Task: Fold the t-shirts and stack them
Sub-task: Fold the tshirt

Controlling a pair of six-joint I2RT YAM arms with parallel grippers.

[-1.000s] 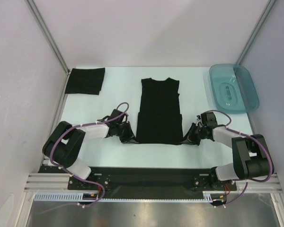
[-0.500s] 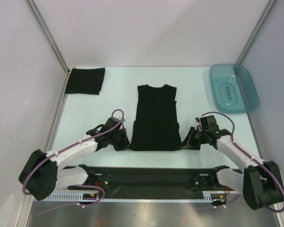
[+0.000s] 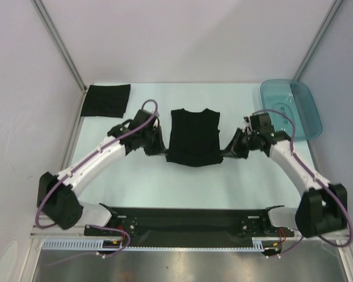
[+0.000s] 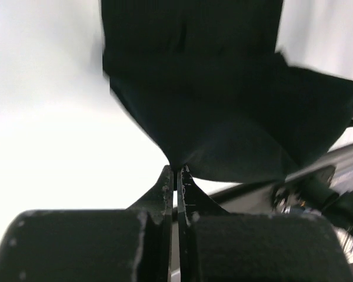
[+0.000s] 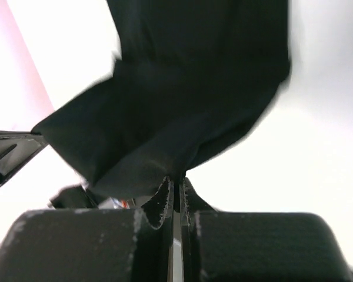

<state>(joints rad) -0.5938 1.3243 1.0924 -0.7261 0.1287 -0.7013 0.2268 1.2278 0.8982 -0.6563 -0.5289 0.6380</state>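
1. Two plain black soft-cloth shirts on the white table (image 3: 165,182): center t-shirt (image 3: 192,138), a short, roughly square shape, and folded t-shirt (image 3: 106,100), a flat rectangle at the 11 o'clock corner. Translucent teal plastic tray (image 3: 313,130) at 1 o'clock.
2. Wrist cams only: left gripper (image 4: 176,172) & right gripper (image 5: 175,183) each have fingers pinched tight on a peak of cloth, w/ fabric draping away in folds. Top cam alone shows the collar at 12 o'clock.
3. Center t-shirt lies btwn the grippers: left at its 8 o'clock corner, right at its 4 o'clock corner.
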